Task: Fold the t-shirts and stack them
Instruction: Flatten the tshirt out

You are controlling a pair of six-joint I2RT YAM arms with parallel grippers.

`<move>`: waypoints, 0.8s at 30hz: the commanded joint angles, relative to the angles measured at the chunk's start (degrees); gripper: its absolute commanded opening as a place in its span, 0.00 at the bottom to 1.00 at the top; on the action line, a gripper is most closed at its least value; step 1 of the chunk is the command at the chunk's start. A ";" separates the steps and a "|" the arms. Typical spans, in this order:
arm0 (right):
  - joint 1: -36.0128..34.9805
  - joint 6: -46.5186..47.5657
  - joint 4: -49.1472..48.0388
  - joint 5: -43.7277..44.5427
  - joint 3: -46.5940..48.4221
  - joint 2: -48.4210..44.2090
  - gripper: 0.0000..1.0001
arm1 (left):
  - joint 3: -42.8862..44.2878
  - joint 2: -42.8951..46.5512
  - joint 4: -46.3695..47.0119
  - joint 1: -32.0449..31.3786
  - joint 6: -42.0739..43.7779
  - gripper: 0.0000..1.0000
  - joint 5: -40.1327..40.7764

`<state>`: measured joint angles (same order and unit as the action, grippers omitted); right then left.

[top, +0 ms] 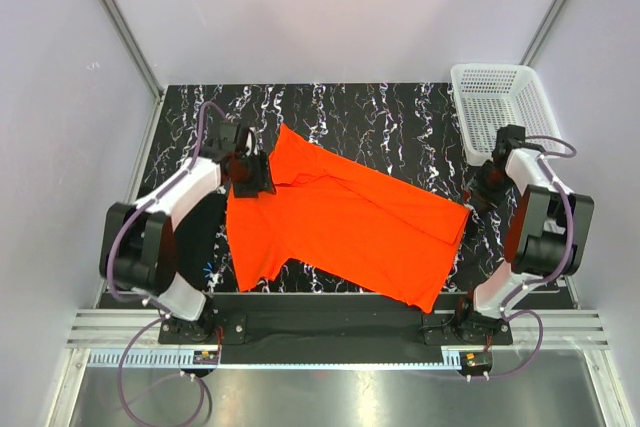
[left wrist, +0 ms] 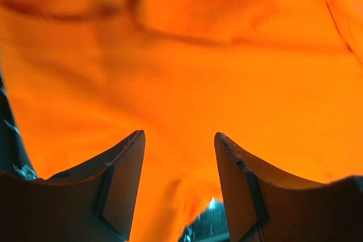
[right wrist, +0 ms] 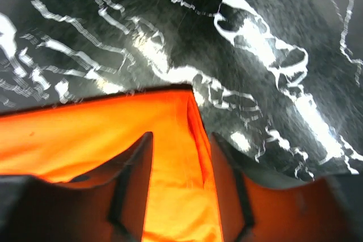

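Observation:
The orange-red t-shirt lies spread out on the marbled mat, slanting from far left to near right. My left gripper hovers at the shirt's far-left edge, by the sleeve. In the left wrist view that gripper stands open, and orange cloth fills the space under and between its fingers. My right gripper sits at the shirt's right end. In the right wrist view it is open astride a folded corner of the cloth. A plain black patch, seemingly the black t-shirt, lies beside the left arm.
A white mesh basket stands at the far right corner, just beyond the right arm. Bare mat shows beyond the shirt's right corner. Grey walls close in the mat on three sides.

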<state>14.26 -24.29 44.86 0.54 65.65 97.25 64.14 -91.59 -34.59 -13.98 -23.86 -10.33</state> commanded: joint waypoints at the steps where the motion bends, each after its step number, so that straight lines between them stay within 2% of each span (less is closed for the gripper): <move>1: -0.11 2.49 3.03 -0.01 1.94 -6.28 0.53 | -3.31 6.77 1.63 -2.19 -0.49 0.57 -1.71; 4: -2.04 2.76 4.27 -2.55 1.33 -10.58 0.59 | -7.27 10.46 1.63 -3.25 -2.07 0.58 -1.02; 5: -2.74 2.67 4.79 -4.30 0.98 -12.68 0.59 | -8.75 12.30 1.28 -3.25 -2.94 0.62 -0.75; 9: -9.15 1.88 5.58 -9.93 -0.25 -16.21 0.59 | -11.49 16.08 -0.30 -3.25 -4.88 0.64 2.32; 15: -19.35 0.30 5.42 -17.31 -3.15 -14.12 0.50 | -16.40 19.86 -5.49 -3.07 -12.95 0.59 5.58; 20: -23.40 1.35 4.53 -14.61 -5.26 -10.25 0.38 | -16.86 19.26 -5.93 -3.07 -14.81 0.54 2.95; 24: -23.58 2.93 3.22 -10.57 -7.11 -8.84 0.39 | -12.21 14.88 -5.93 -3.25 -14.55 0.57 2.32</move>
<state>-9.10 -23.09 49.25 -12.78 59.18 88.01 47.37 -74.15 -41.41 -17.19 -37.39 -7.31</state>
